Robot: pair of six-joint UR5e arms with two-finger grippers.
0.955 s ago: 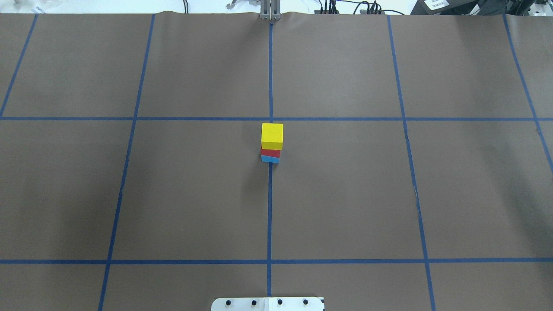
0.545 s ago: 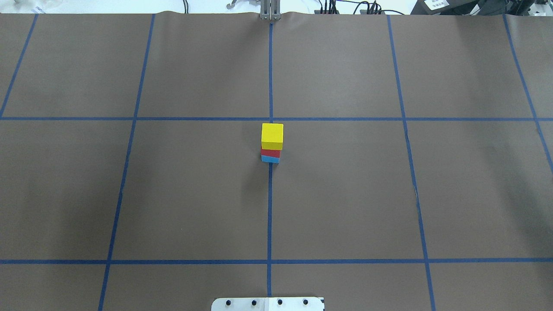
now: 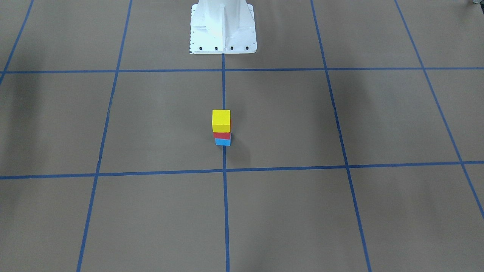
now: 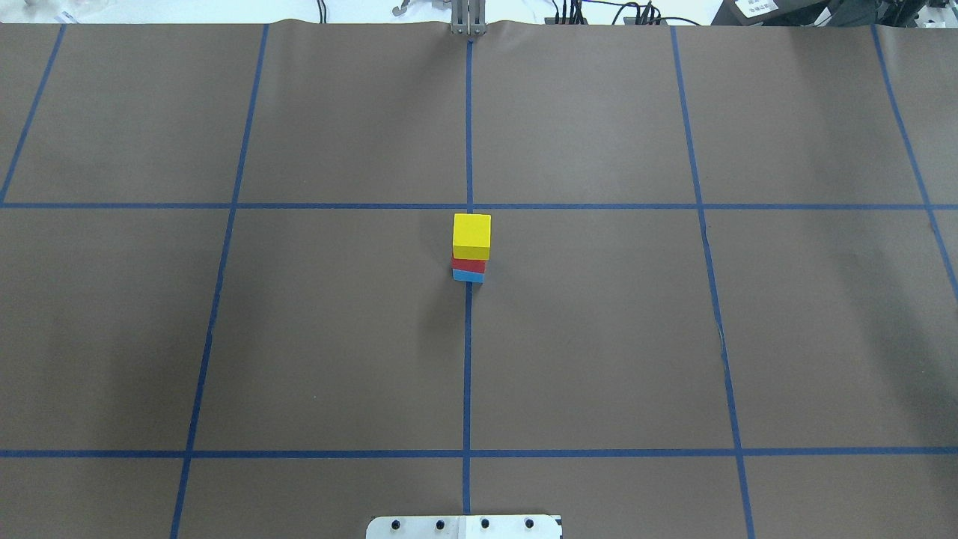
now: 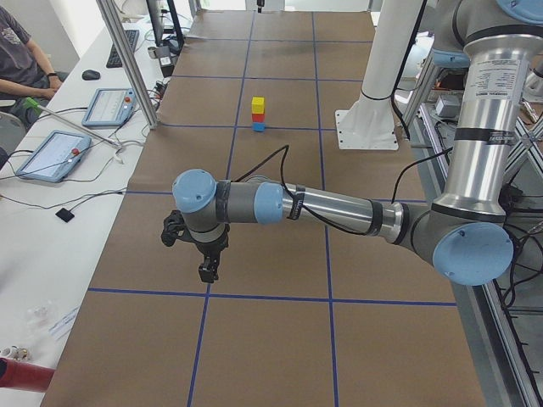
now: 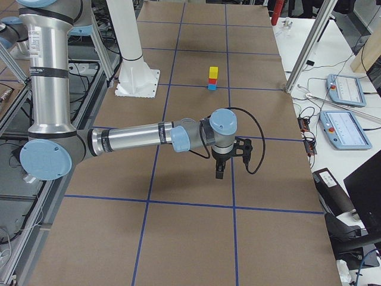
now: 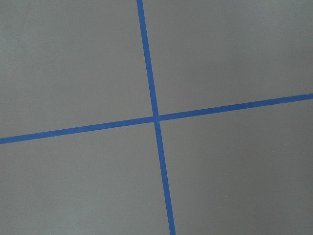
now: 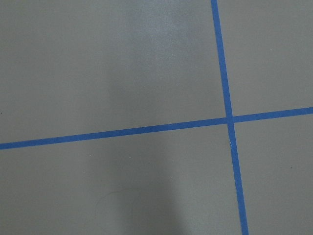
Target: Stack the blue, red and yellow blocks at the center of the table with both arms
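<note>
A stack stands at the table's centre on the blue centre line: the yellow block (image 4: 471,235) on top, the red block (image 4: 468,265) under it, the blue block (image 4: 468,276) at the bottom. It also shows in the front view, yellow (image 3: 221,120), red (image 3: 221,135), blue (image 3: 222,142), and small in the side views (image 5: 257,114) (image 6: 212,78). My left gripper (image 5: 206,271) shows only in the exterior left view, far from the stack; it is open. My right gripper (image 6: 218,171) shows only in the exterior right view, likewise far off; it is open.
The brown table cover (image 4: 599,337) carries a blue tape grid. The robot's white base (image 3: 222,26) stands at the table's near edge. Operator desks with tablets (image 5: 53,155) (image 6: 345,89) line the far side. Both wrist views show only bare cover and tape lines.
</note>
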